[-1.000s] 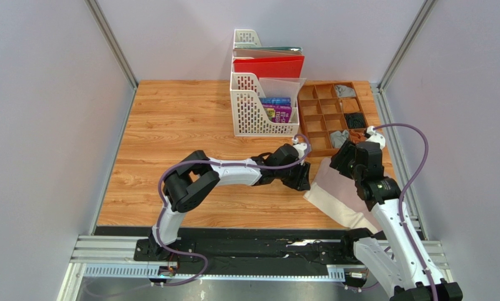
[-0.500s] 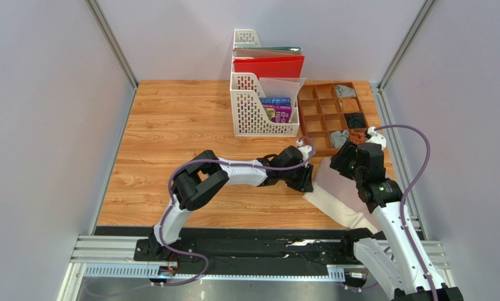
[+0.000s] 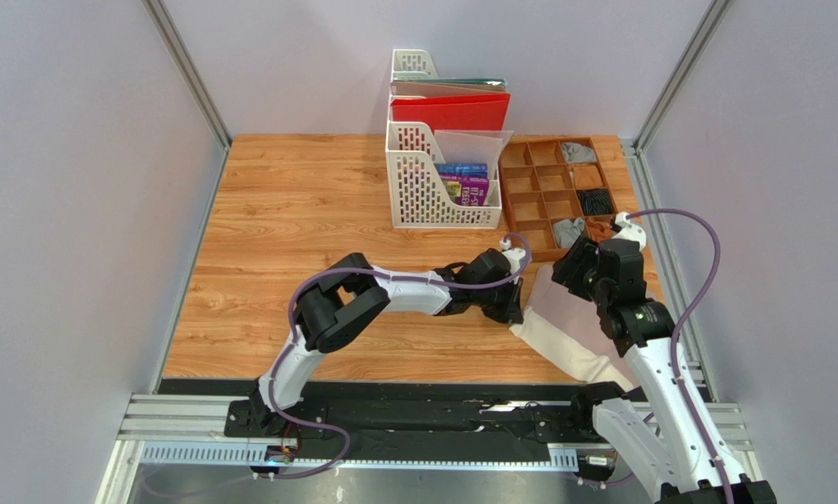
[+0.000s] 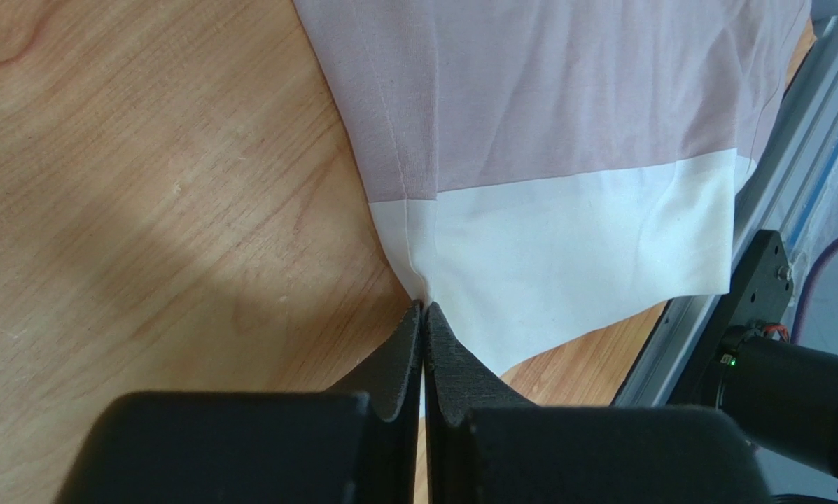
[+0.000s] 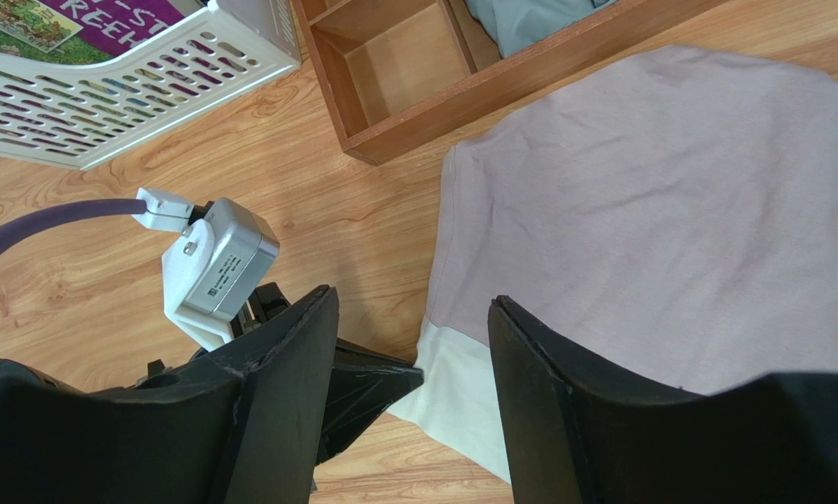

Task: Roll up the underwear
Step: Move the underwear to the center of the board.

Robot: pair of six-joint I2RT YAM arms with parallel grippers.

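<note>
Underwear [image 3: 560,334], pinkish-beige with a cream band, lies flat at 4 o'clock on the surface [image 3: 286,210], reaching its near edge. Left gripper [image 4: 423,315] is shut on the very corner of the band. Right gripper [image 5: 412,305] hangs wide over the cloth, holding nothing. Risk: so thin a pinch may slip, or drag the whole garment off the edge. Tray [image 5: 518,86] at 1 o'clock holds grey cloth [image 3: 577,152] and a dark piece [image 3: 594,200]. Rack [image 3: 423,200] at 12 holds books and a red folder
</note>
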